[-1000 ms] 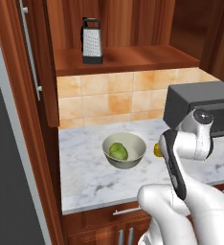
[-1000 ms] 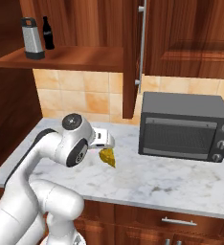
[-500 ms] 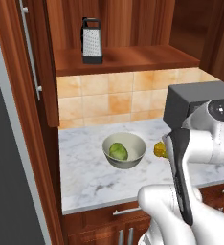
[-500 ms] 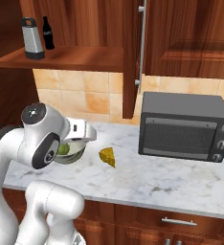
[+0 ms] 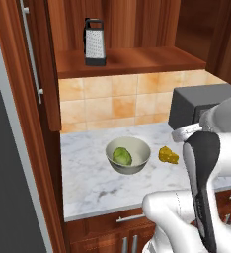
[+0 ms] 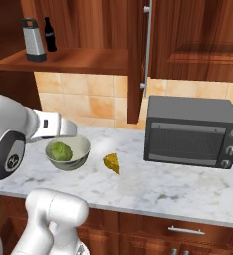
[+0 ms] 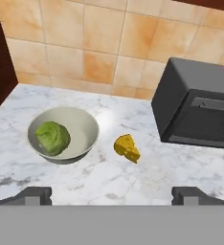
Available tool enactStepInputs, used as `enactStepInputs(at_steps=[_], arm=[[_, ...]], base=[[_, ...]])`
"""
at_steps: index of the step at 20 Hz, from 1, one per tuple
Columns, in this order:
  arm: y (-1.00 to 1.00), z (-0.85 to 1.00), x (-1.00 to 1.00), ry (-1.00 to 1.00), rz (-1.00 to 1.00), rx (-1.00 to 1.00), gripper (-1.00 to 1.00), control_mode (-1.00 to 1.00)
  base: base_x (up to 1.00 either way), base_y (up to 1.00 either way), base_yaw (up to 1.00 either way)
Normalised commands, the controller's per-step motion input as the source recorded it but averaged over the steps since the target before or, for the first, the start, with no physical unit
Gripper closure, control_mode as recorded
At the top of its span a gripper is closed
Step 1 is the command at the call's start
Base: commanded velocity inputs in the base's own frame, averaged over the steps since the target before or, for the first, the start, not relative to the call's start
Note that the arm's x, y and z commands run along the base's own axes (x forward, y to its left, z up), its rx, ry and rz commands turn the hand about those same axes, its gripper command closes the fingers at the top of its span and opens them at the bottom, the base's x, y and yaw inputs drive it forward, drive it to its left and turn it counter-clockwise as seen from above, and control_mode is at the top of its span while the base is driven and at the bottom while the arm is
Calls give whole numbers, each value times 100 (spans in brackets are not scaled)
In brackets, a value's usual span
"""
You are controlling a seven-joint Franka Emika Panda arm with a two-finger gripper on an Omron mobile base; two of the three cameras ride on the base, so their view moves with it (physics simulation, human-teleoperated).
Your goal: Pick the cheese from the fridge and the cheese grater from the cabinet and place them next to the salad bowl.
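I am looking down through the hand camera, where the gripper [image 7: 112, 194] is hanging above the near edge of the marble counter [image 7: 147, 167], its two dark tips spread wide apart and holding nothing. Just beyond, the cheese [image 7: 127, 148] is lying flat on the marble, a small lumpy yellow-orange wedge with its long axis running from far left to near right. It is sitting just right of the salad bowl [image 7: 63, 133], not touching it, with green leaves [image 7: 52, 137] inside. The black toaster oven [image 7: 200, 107] is standing farther right. Up on the open cabinet shelf [image 5: 137, 58], the cheese grater [image 5: 95, 42] is standing upright, black handle on top, with a cola bottle [image 6: 49, 34] beside it.
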Motion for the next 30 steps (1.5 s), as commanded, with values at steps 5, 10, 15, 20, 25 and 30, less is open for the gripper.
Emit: enactStepInputs(at_steps=[5, 10, 15, 20, 25, 30], arm=[[-9, 15, -55, -15, 4, 16, -100, -100], [-14, 64, -29, -16, -1, 13, -100, -100], [10, 38, -4, -2, 0, -9, -100, -100], [55, 55, 36, 18, 0, -14, -100, -100], [59, 65, 8, 5, 0, 0, -100, -100], [32, 23, 22, -4, 5, 11, -100, -100]], base=[[0, 0, 0], [0, 0, 0], [0, 0, 0], [0, 0, 0], [0, 0, 0], [0, 0, 0]])
